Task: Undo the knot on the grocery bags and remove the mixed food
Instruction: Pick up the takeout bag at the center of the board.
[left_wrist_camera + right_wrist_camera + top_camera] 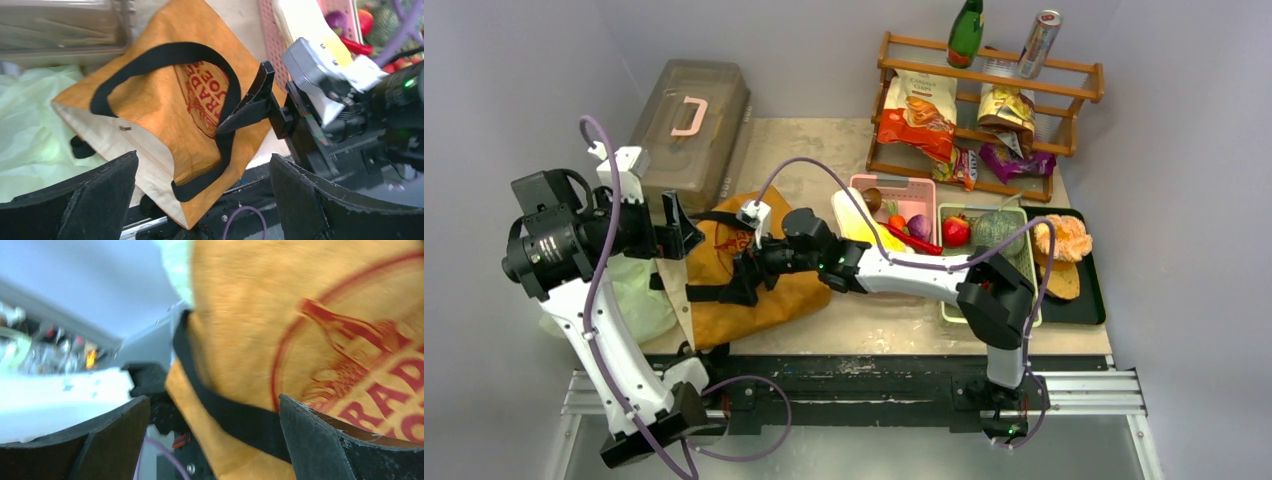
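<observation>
The mustard-brown tote (769,290) lies flat on the table with its round red logo facing up, its cream lining (117,145) showing at the mouth. The crumpled pale-green plastic bag (639,295) lies left of it; its knot is hidden. My right gripper (742,283) is open low over the tote, and a black strap (235,415) crosses between its wide-apart fingers. My left gripper (680,225) is open too, hovering above the tote's left edge and holding nothing. Mixed food sits in the trays: red chilli (916,241), purple onion (920,225), red fruit (955,231), green melon (996,230).
A grey-brown lidded box (689,120) with a pink handle stands at the back left. At the back right, a wooden rack (989,110) holds chip bags, a green bottle (966,33) and a can (1037,45). A pink basket (902,186), green tray (984,312) and black tray (1092,300) sit at the right.
</observation>
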`<action>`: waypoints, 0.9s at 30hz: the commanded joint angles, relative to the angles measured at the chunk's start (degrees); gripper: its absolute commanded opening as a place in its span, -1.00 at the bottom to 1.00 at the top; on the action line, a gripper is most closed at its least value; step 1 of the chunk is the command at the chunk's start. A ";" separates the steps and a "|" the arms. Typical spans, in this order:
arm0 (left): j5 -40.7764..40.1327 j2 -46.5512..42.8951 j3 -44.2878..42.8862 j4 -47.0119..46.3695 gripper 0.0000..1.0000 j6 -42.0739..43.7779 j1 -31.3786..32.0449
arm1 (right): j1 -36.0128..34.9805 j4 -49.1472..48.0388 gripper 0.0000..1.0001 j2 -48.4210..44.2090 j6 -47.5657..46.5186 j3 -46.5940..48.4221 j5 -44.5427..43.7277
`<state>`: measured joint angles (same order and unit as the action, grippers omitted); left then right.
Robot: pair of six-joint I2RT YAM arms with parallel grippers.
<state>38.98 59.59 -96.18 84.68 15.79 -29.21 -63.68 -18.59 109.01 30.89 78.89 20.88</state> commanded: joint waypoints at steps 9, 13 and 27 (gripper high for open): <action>2.83 4.32 14.39 6.48 0.41 12.26 1.39 | 12.86 24.02 0.92 -8.03 -20.42 8.62 23.04; -9.87 9.86 23.69 0.22 0.06 8.46 2.45 | 14.45 33.84 0.72 -8.24 -28.44 9.35 20.49; 10.94 7.50 18.68 6.68 0.58 18.93 -8.79 | 13.75 28.90 0.85 -4.98 -20.36 16.05 14.13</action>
<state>33.10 70.81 -71.37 79.50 25.15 -32.95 -49.56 16.43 102.91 3.27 87.05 39.16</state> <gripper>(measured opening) 0.764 0.878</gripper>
